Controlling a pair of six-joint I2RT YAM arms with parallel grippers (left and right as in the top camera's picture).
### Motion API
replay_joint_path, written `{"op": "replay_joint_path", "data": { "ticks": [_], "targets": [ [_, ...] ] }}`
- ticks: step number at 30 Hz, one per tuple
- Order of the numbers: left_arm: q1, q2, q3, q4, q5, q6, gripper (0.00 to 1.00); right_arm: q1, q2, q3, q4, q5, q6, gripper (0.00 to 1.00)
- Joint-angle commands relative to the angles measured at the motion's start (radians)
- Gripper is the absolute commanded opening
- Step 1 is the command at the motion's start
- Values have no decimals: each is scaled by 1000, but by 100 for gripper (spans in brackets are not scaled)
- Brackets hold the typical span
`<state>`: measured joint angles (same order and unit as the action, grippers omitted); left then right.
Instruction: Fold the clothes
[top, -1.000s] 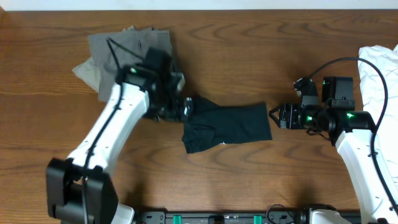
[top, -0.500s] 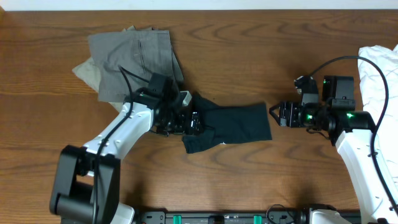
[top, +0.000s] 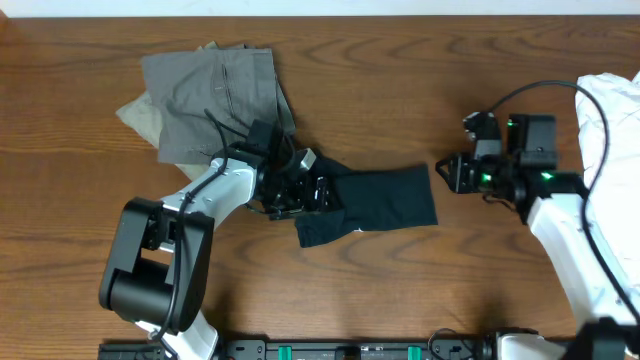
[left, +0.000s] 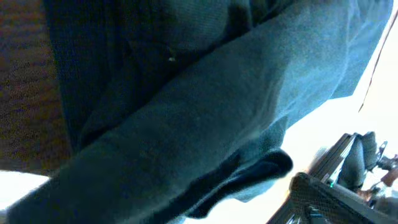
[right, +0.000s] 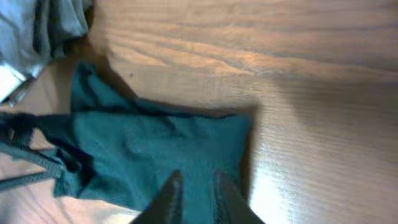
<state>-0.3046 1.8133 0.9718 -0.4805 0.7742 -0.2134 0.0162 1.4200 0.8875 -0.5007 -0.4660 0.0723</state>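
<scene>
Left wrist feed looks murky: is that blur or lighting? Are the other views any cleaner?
Left wrist: the dark garment fills the frame, close and soft, with blown-out white behind; right wrist: mildly soft, glare streak on the table; overhead: sharp, evenly lit.

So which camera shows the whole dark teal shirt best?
The overhead view: nearly all of the dark teal cloth garment shows, outline clear. The left wrist view shows only close-up folds filling the picture. The right wrist view shows most of it, with the near edge cut off.
</scene>
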Motion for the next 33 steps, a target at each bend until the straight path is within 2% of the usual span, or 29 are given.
{"op": "replay_joint_path", "data": {
  "ticks": [1,2,4,8,11,12,14,23,30,33],
  "targets": [
    [-2,27,-8,13,6,-53,75,41,93,-19,53,-3,10,4],
    [-2,27,-8,16,12,-55,71,50,120,-19,74,-11,10,2],
    [-2,27,-8,30,34,-56,66,71,183,-19,111,-16,9,1],
    [-2,27,-8,54,64,-77,48,97,286,-19,117,-15,10,1],
    [-1,27,-8,62,64,-77,31,102,340,-19,92,44,32,1],
    [-1,27,-8,66,64,-77,21,102,360,-19,83,77,53,1],
    [-1,26,-4,68,64,-81,8,102,391,-19,81,109,62,1],
    [-32,-16,69,72,153,-107,6,103,463,-19,89,111,62,1],
    [-170,-79,142,173,148,-198,6,103,463,-19,81,111,62,1],
    [-235,-84,161,216,92,-222,6,103,463,-19,81,111,62,1]
  ]
}}
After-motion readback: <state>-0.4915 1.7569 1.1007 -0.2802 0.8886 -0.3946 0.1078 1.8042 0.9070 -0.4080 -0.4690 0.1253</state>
